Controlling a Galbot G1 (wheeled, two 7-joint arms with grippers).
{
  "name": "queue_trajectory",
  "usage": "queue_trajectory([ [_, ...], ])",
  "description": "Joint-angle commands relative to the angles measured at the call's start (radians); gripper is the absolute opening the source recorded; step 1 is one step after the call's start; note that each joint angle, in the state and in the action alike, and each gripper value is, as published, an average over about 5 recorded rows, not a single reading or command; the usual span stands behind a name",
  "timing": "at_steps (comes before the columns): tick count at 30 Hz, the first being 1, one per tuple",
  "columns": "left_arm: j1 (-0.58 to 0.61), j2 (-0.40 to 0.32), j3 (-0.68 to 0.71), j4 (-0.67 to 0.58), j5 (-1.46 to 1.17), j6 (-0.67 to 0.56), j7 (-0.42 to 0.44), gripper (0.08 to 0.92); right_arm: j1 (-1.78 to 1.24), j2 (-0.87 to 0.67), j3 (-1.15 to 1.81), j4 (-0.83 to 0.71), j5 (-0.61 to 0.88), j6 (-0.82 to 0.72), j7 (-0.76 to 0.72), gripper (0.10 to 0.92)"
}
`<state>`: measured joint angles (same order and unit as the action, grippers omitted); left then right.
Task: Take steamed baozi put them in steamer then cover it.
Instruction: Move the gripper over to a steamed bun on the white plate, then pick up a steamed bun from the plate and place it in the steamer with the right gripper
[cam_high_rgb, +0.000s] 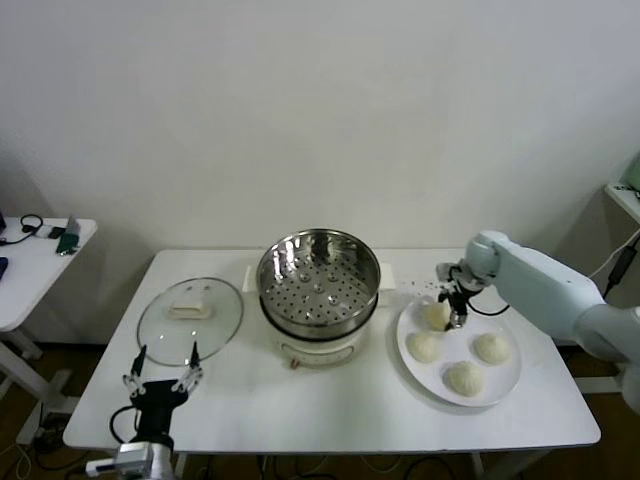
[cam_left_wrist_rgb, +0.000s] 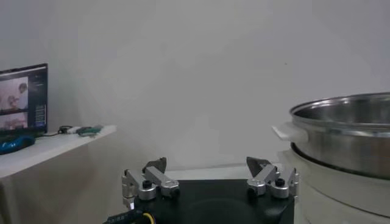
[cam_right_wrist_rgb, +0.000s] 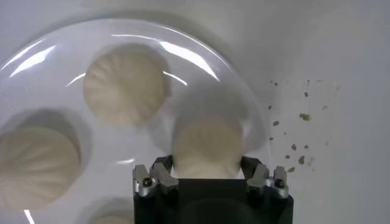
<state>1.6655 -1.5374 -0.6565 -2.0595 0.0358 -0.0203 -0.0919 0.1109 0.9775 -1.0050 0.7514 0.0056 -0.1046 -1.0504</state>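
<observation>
Over the white plate (cam_high_rgb: 505, 385) at the right of the table (cam_high_rgb: 300, 410) I had the right gripper (cam_high_rgb: 457, 317) pointing straight down on the rear-left baozi (cam_right_wrist_rgb: 207, 149), the one nearest the steamer (cam_high_rgb: 318, 285). From the wrist camera its jaws stood wide, one on each side of that bun, closed against it, so I judged the grasp already made. I picked that bun because it lay closest to the pot and left the other three baozi (cam_high_rgb: 464, 377) undisturbed on the plate.

The steamer sat open at mid-table with its perforated tray bare, ready to receive buns, so none had been loaded. The cover (cam_high_rgb: 190, 320) lay flat on the table to the steamer's left, handle up, clear of the path between plate and pot.

The left gripper (cam_high_rgb: 163, 381) waited raised at the near left edge, just in front of the cover, jaws wide, where I judged it handy for lifting the lid later. Some crumbs (cam_right_wrist_rgb: 295, 131) lay beside the plate.
</observation>
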Motion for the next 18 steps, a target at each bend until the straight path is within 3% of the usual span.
queue_trajectory([
  [1, 0.005, -0.004, 0.001, -0.003, 0.002, -0.001, 0.000, 0.823, 0.005, 0.006, 0.006, -0.010, -0.010, 0.005, 0.002, 0.713],
  [11, 0.020, -0.005, -0.001, -0.017, 0.001, -0.003, -0.002, 0.823, 0.208, -0.042, -0.154, 0.098, 0.103, 0.044, 0.002, 0.720],
  [18, 0.029, -0.003, 0.003, -0.024, 0.001, -0.003, -0.002, 0.823, 0.466, -0.032, -0.356, 0.196, 0.140, 0.167, -0.016, 0.721],
])
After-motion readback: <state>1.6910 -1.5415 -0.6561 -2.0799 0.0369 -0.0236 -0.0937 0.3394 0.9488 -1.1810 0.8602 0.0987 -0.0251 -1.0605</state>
